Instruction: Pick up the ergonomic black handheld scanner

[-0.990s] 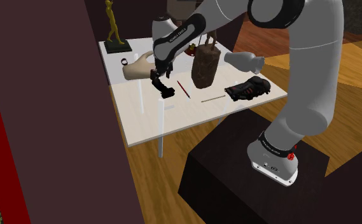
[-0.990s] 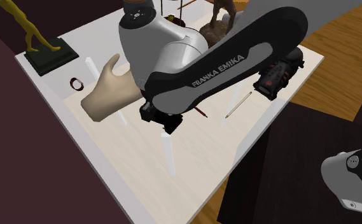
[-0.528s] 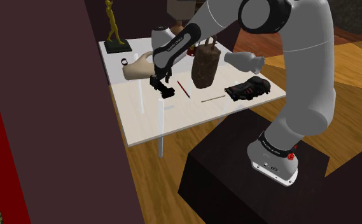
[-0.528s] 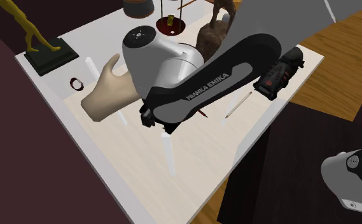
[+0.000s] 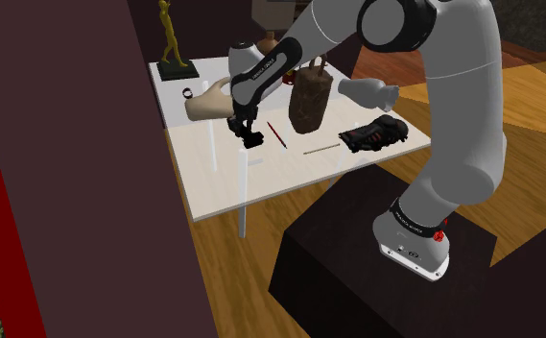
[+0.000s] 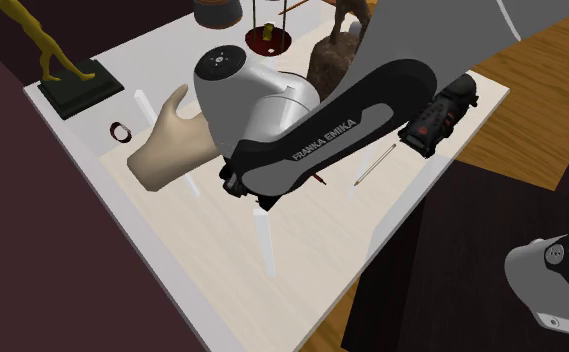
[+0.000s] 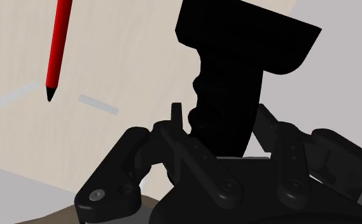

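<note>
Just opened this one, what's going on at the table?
The white Franka arm holds its black gripper down at the black T-shaped handheld scanner, which seems to rest on the white table near a red pencil. In the wrist view the scanner's ribbed handle runs straight into the gripper. It is not yet lifted, and whether the grip has closed is unclear.

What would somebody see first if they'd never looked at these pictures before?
The big white arm bends down over the white table, its gripper right at a black scanner. Beside it sits a beige model hand, and a golden figure stands at the table's far corner.
</note>
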Robot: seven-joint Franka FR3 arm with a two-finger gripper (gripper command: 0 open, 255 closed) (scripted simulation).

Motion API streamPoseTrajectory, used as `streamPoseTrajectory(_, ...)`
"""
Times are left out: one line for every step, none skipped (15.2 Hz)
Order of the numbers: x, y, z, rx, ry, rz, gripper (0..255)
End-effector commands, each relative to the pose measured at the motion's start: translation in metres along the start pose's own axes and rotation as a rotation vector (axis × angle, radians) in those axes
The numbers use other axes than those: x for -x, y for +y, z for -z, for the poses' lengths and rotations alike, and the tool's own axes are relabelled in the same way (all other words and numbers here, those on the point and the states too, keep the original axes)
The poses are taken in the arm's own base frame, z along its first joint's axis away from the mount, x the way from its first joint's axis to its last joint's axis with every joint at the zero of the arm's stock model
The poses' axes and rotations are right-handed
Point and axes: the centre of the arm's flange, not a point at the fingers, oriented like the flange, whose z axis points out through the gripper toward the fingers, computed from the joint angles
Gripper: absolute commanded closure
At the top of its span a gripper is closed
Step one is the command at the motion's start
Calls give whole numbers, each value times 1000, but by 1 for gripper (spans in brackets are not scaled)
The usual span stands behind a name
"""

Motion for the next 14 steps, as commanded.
streamPoseTrajectory(0, 0, 0, 0, -1, 0, 255)
streamPoseTrajectory(0, 0, 0, 0, -1, 0, 255)
streamPoseTrajectory(0, 0, 0, 0, -1, 0, 255)
streamPoseTrajectory(0, 0, 0, 0, -1, 0, 255)
streamPoseTrajectory(0, 0, 5, 0, -1, 0, 255)
streamPoseTrajectory(0, 1, 10, 0, -1, 0, 255)
streamPoseTrajectory(0, 1, 15, 0, -1, 0, 255)
streamPoseTrajectory(-1, 1, 21, 0, -1, 0, 255)
streamPoseTrajectory(-1, 2, 26, 0, -1, 0, 255)
streamPoseTrajectory(-1, 2, 31, 0, -1, 0, 255)
streamPoseTrajectory(-1, 2, 37, 0, -1, 0, 255)
streamPoseTrajectory(-1, 3, 42, 0, -1, 0, 255)
streamPoseTrajectory(-2, 3, 47, 0, -1, 0, 255)
streamPoseTrajectory(-2, 3, 52, 0, -1, 0, 255)
